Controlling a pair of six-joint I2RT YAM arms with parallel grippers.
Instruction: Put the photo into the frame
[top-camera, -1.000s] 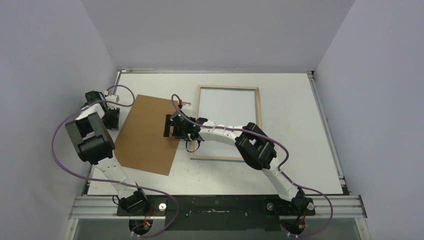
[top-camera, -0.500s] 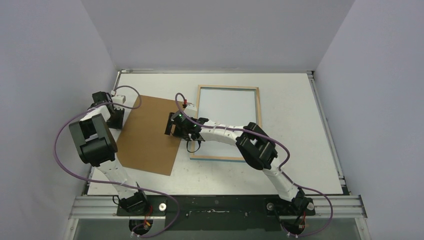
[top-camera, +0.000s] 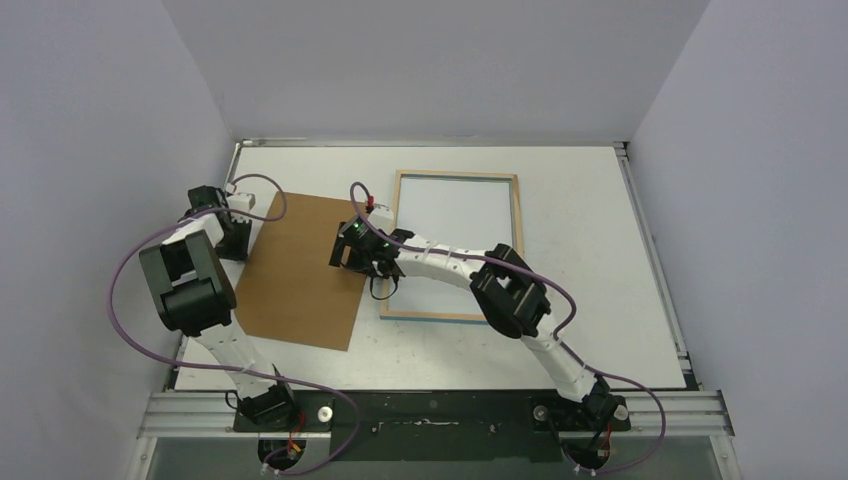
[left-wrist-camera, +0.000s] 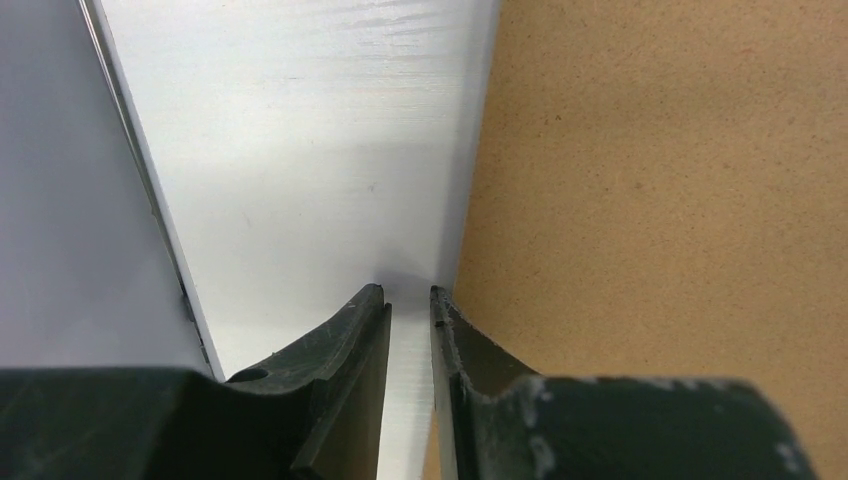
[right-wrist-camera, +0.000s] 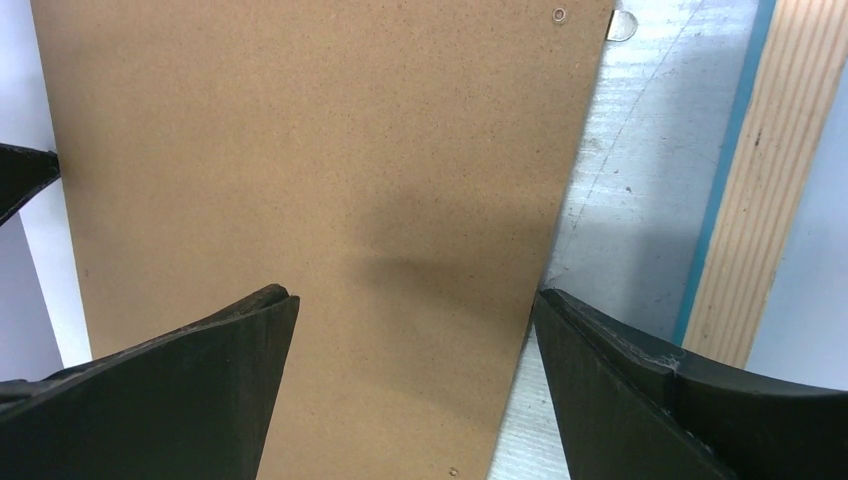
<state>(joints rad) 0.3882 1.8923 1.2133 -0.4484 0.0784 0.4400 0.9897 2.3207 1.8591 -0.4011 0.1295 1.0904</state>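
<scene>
The left gripper has its jaws a narrow slit apart, bare table showing between them and its right finger at the left edge of the board. The right gripper is spread wide across the board's right edge, one finger over the board, the other over the table strip beside the frame. The frame lies flat just right of the board, wooden side up, its inside a plain pale sheet; whether that is the photo's back I cannot tell.
</scene>
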